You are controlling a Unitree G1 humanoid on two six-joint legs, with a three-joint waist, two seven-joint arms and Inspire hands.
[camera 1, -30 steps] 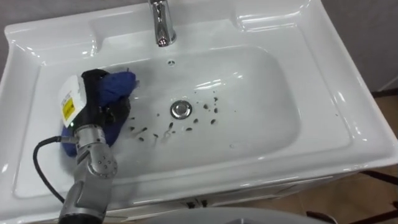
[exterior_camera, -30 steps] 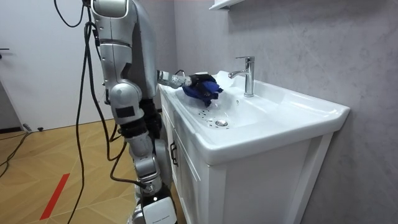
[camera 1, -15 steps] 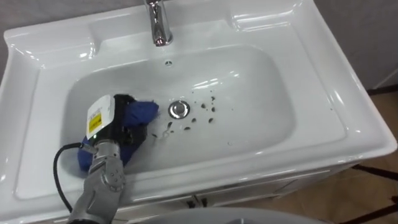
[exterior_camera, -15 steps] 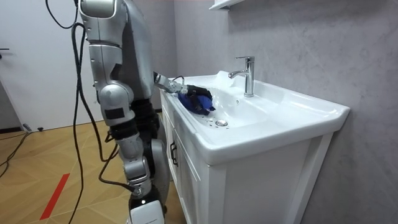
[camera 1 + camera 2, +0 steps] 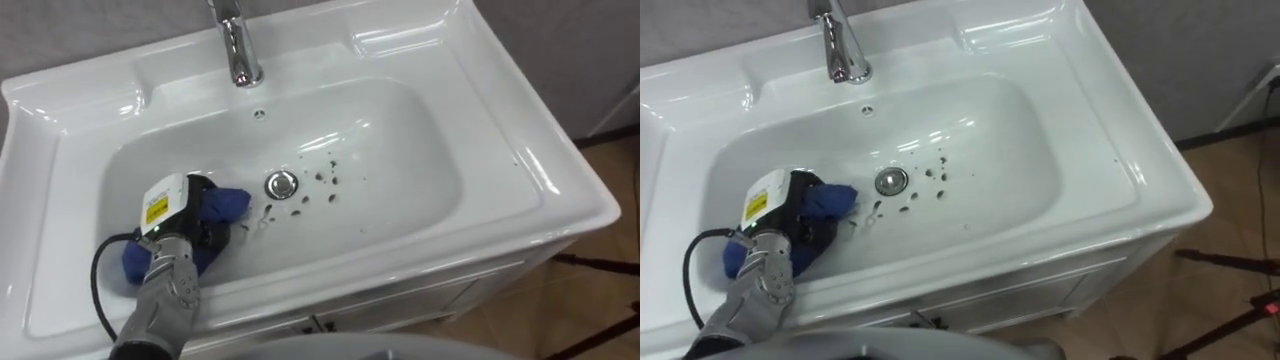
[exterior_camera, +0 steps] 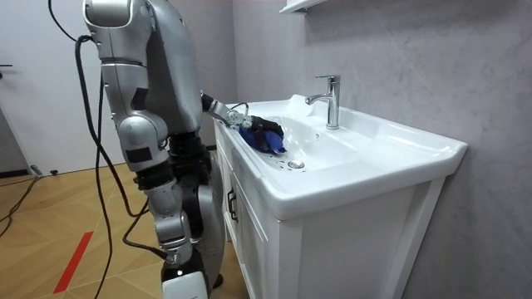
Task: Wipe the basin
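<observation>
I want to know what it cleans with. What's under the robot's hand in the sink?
A blue cloth, on the basin floor beneath the left hand. Whatever lies under the cloth is covered.

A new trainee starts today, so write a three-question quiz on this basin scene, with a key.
1. True or false: the left hand rests on the rim of the basin.
2. Fill in: the left hand holds a ____ cloth.
3. Where do the dark specks lie? A) beside the drain B) on the rim C) on the cloth
Key: 1 false, it is down in the bowl; 2 blue; 3 A.
</observation>
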